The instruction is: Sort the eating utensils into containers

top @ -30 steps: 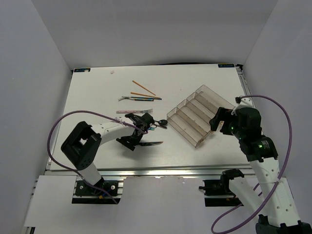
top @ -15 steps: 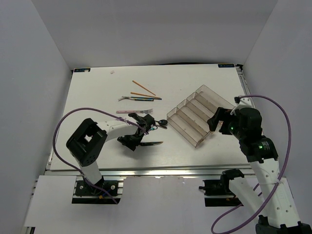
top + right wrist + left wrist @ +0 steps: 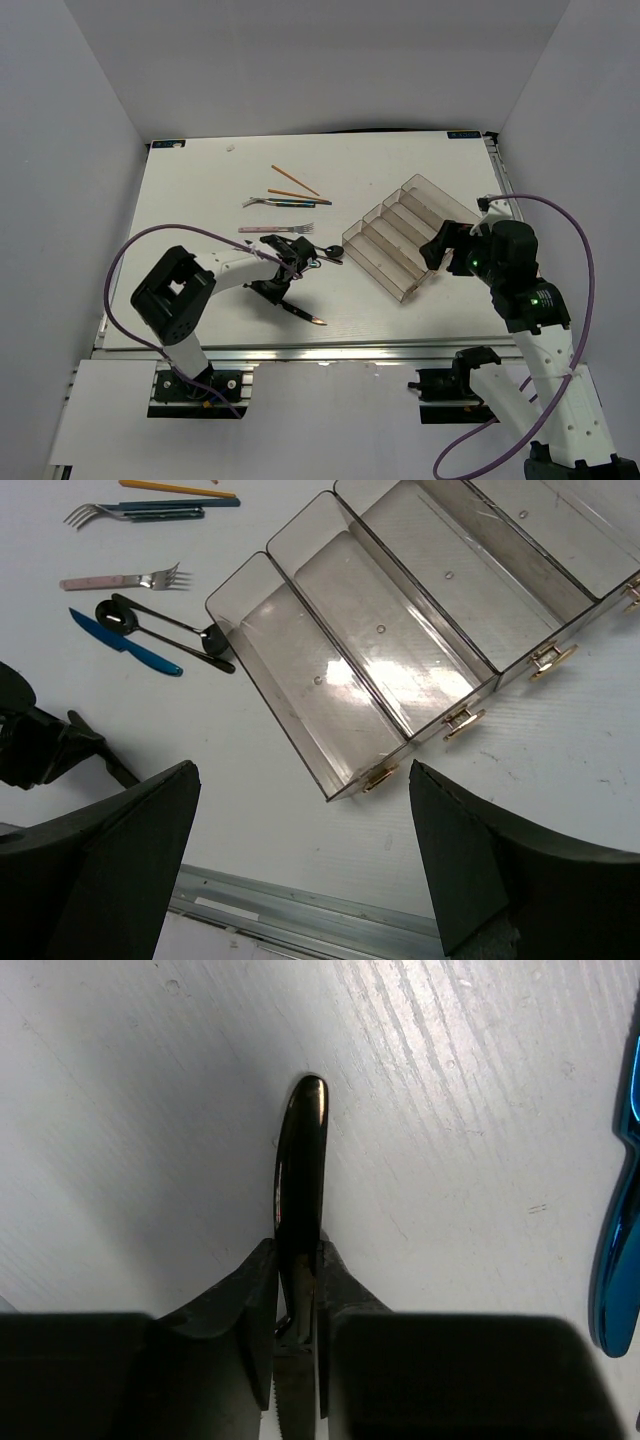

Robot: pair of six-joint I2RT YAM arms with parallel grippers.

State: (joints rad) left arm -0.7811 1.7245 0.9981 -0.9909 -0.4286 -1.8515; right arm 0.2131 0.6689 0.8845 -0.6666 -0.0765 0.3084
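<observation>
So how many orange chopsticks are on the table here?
2. One orange chopstick lies slanted toward the far side of the table. The second chopstick lies just below it in the top view, beside the silver fork. None shows in the tray, but others could be hidden.

Overhead far, downward; wrists close (right shares tray (image 3: 380,630)).

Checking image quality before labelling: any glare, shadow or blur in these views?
Left wrist: dark knife gleams, shadow over the table left of it, left gripper soft-focused. Right wrist: glare on the floor of the clear tray, right gripper dark and blurred. Top external: evenly lit, sharp.
</observation>
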